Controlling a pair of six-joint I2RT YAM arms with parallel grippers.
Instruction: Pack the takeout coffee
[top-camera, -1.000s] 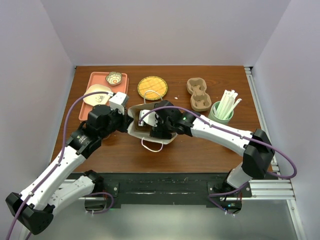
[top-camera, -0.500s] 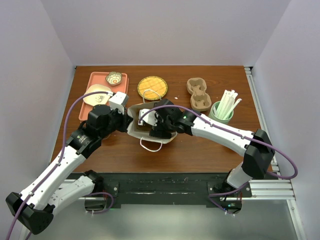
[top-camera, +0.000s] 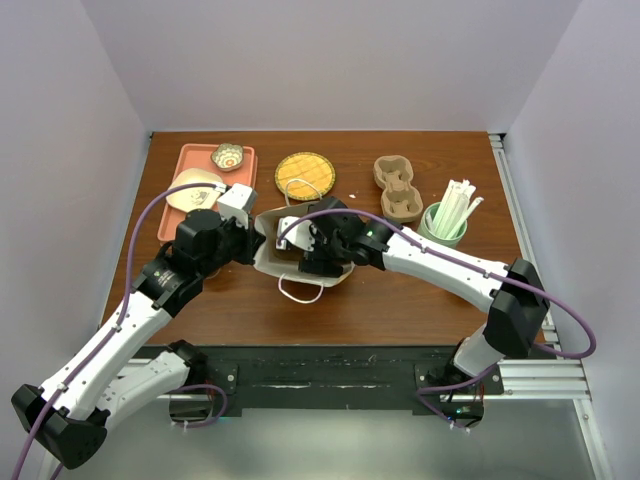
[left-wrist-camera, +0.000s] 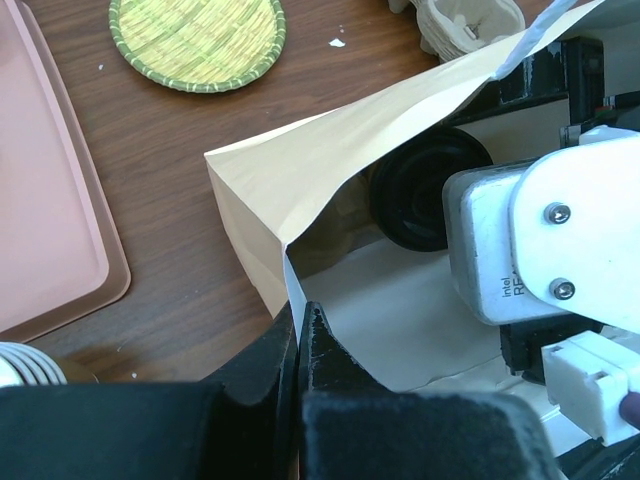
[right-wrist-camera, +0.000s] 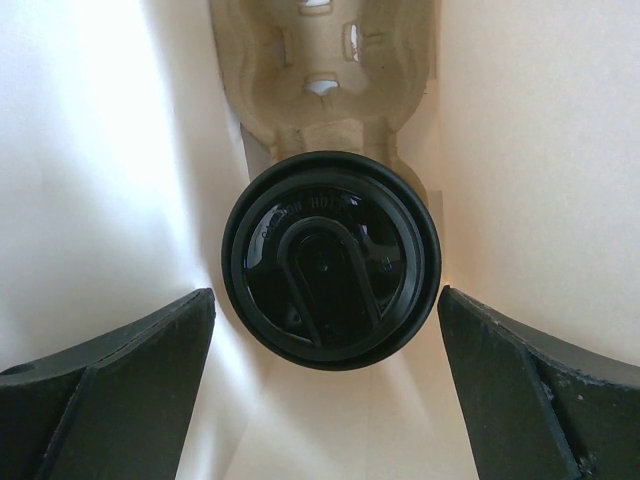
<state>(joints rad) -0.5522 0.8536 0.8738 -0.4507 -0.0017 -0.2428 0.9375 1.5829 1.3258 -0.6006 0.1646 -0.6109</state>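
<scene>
A tan paper bag (top-camera: 272, 256) stands upright at the table's middle, mouth up. My left gripper (left-wrist-camera: 300, 325) is shut on the bag's rim (left-wrist-camera: 292, 280) and holds the mouth up. My right gripper (right-wrist-camera: 325, 293) is inside the bag and open, its fingers (right-wrist-camera: 130, 350) standing on either side of the takeout coffee with a gap on both sides. The takeout coffee's black lid (right-wrist-camera: 330, 270) faces the right wrist camera, and the cup sits in a pulp carrier (right-wrist-camera: 320, 90) deep in the bag. The lid (left-wrist-camera: 425, 195) also shows through the mouth in the left wrist view.
A pink tray (top-camera: 190, 160) at the back left holds a small bowl (top-camera: 228, 156) and a pale, flat plate. A woven coaster (top-camera: 304, 175), another pulp carrier (top-camera: 398, 190) and a green cup of straws (top-camera: 443, 225) stand behind and right of the bag.
</scene>
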